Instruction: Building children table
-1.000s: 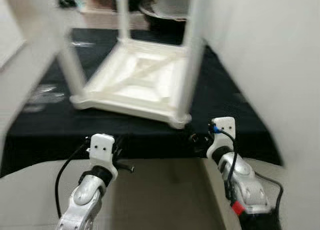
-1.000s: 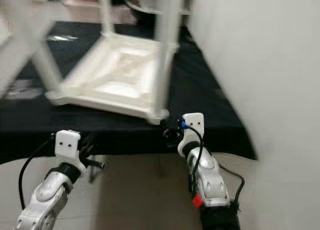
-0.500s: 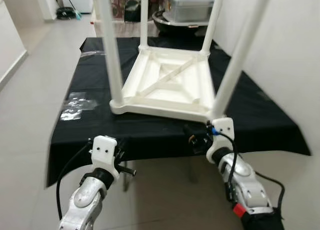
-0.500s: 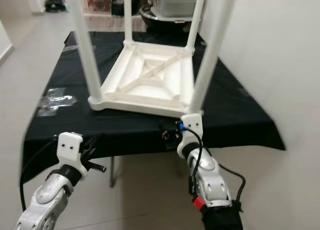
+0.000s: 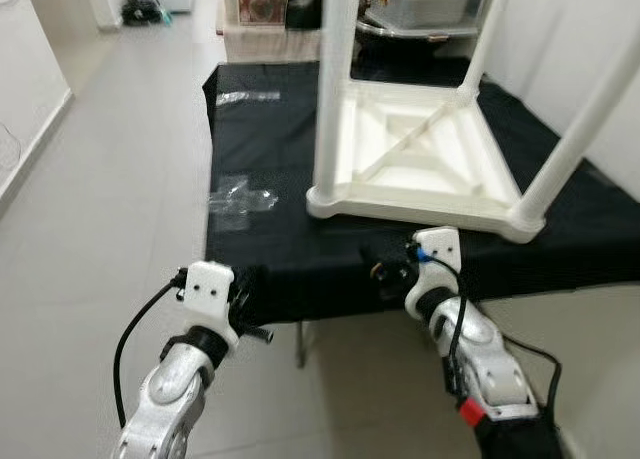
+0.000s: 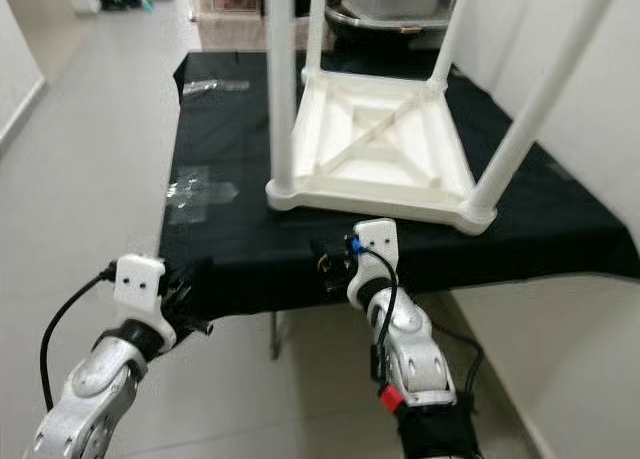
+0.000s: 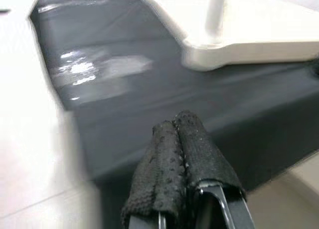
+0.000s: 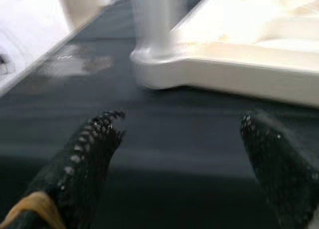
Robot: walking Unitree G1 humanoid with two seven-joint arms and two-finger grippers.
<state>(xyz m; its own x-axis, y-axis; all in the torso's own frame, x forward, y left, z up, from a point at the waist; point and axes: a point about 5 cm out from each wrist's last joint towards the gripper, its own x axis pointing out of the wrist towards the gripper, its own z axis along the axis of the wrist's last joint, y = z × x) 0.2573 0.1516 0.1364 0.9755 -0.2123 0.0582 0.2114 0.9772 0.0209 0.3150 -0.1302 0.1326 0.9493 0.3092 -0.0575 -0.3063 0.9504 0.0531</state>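
white children's table lay upside-down on black-clothed bench | left gripper pinched closed, empty | right gripper spread wide, empty

Bright even light, blurred wrist views.

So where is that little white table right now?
The white table lies upside down, legs up, on the black-covered table ahead of the robot, towards its right, clear plastic wrap on its left.

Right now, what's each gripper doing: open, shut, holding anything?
Left gripper: shut, holding nothing, at the near edge of the black-covered table.
Right gripper: open, holding nothing, facing the upturned white children's table.
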